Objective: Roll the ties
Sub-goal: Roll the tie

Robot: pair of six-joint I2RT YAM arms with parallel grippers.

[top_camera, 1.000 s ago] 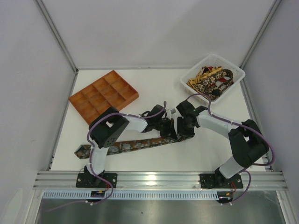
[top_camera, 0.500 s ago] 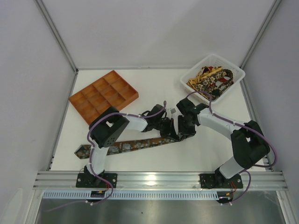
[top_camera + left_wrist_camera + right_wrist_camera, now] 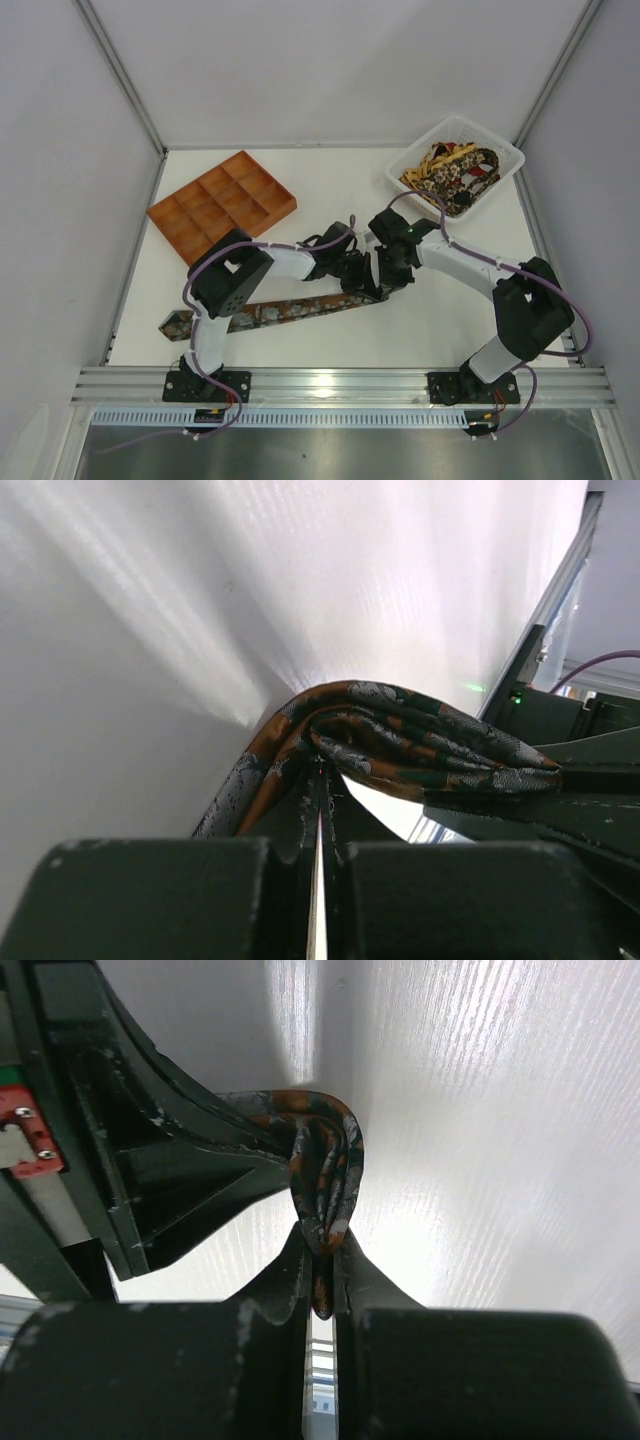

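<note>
Here, mid-table, I have both arms meeting over one patterned tie (image 3: pixel 272 312); it lies flat on the white table (image 3: pixel 330 185), running from its pointed end near the left edge up towards the centre, where its far end is folded into a small loop lifted between the two wrists. The left jaws are closed tight, and from the left wrist camera the brown, rust and grey fold (image 3: pixel 420 745) appears pinched at their very tips; the right jaws are clamped on the same loop from the opposite side, the fabric (image 3: pixel 325 1175) curling over and dropping into the narrow gap between the fingers (image 3: pixel 290 1290). The left arm (image 3: pixel 290 262) reaches in from the left, and the right arm (image 3: pixel 460 265) comes across from the right; the two sets of jaws sit just beside each other. Behind them, the orange compartment tray (image 3: pixel 222 205) rests at the back left; the white basket (image 3: pixel 497 178) stands at the back right, holding a heap of ties (image 3: pixel 455 172) in brown, black and yellow, well apart from the one being gripped.
</note>
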